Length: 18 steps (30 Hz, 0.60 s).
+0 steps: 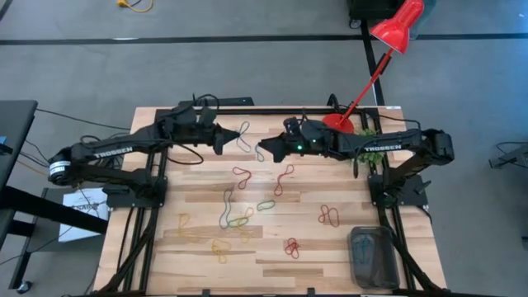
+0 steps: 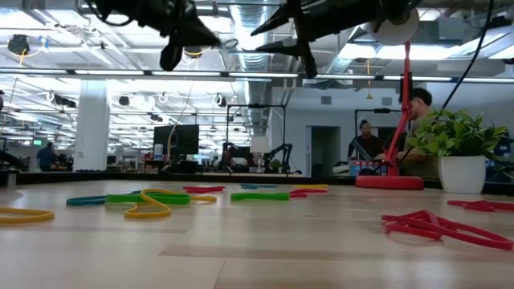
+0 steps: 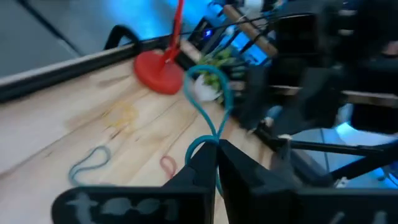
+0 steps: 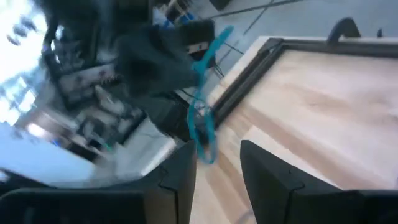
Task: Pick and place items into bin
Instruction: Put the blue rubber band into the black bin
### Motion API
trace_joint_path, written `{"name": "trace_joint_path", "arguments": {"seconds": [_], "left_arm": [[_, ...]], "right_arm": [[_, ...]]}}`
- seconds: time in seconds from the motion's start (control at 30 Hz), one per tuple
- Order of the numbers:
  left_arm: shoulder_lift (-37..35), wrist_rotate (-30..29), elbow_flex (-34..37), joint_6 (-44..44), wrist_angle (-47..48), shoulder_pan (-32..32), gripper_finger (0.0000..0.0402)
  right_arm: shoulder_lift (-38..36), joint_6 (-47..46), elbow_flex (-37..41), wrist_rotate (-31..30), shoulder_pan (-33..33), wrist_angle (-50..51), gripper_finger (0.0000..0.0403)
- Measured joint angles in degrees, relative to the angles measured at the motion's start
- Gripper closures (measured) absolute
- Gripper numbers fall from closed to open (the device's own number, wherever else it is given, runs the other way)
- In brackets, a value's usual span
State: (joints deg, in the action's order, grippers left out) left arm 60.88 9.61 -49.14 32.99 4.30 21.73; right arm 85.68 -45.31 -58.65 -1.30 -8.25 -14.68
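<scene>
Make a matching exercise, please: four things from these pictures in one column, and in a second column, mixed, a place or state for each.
Things:
1. left end effector
2. right end effector
3. bin
4. red lamp base

Place or state:
A. on the table's far edge, beside the potted plant
B. open, raised, facing the hanging loop
C. near corner of the table on the right arm's side
D. shut on a blue rubber band, raised above the table

Pairs: 1-D, 2-B, 3-C, 4-A
</scene>
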Motion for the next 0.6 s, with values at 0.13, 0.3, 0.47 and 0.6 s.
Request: {"name": "trace_joint_path", "arguments": {"seconds": [0.13, 0.3, 0.47, 0.6], "left_arm": [[0.01, -0.17, -0.86, -0.38, 0.22, -1.0, 0.0401], [1.22, -1.36, -0.86, -0.37, 0.74, -2.15, 0.0401], [2.19, -2.26, -0.81, 0.1, 1.56, -2.95, 0.0401], [2.25, -2.74, -0.88, 0.14, 1.0, -2.93, 0.0401]], "right_arm": [[1.89, -4.18, 0.14, 0.0, -1.0, -5.05, 0.0285], [3.52, -6.69, -0.2, 0.0, -1.73, -14.3, 0.0285], [6.68, -10.6, -0.76, 2.22, -1.98, -15.88, 0.0285], [8.67, -11.29, -1.96, 3.38, -1.86, -15.33, 0.0285]]}}
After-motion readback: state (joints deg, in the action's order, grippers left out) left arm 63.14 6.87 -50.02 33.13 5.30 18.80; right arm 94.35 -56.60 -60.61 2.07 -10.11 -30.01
